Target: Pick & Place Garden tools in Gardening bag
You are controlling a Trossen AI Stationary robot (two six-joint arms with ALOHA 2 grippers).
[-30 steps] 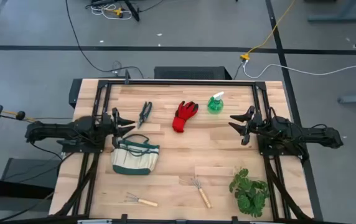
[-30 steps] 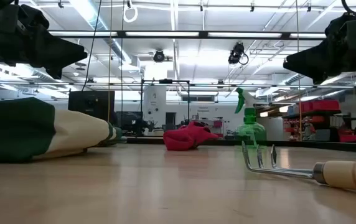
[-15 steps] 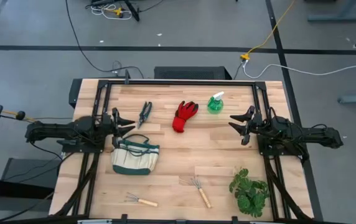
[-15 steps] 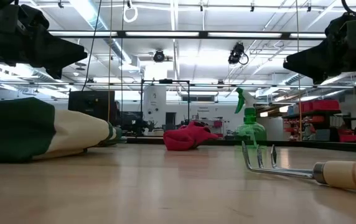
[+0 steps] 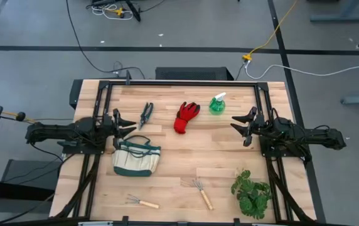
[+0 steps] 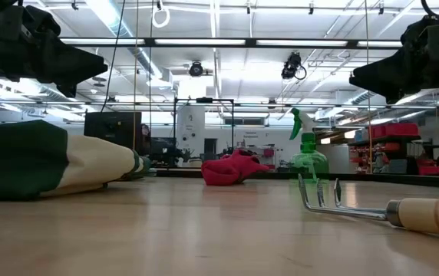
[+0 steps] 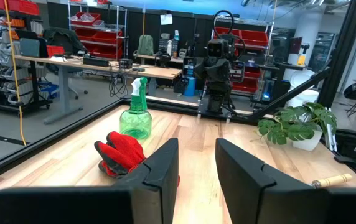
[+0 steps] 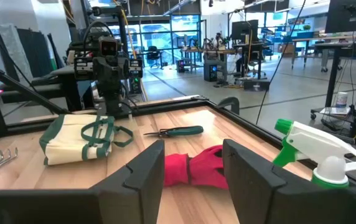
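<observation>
Both arms hover, jaws spread, empty: left gripper [image 5: 131, 123] above the bag [image 5: 135, 158], right gripper [image 5: 236, 124] near the bottle [image 5: 217, 103]. Shears [image 5: 145, 115], glove [image 5: 186, 117] and rakes [image 5: 201, 191] lie on the table [image 5: 179, 166].

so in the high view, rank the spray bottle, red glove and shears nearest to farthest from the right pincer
From the right pincer:
1. Spray bottle, nearest, toward the table's far edge.
2. Red glove, mid-table.
3. Shears, farthest, by the left pincer.
</observation>
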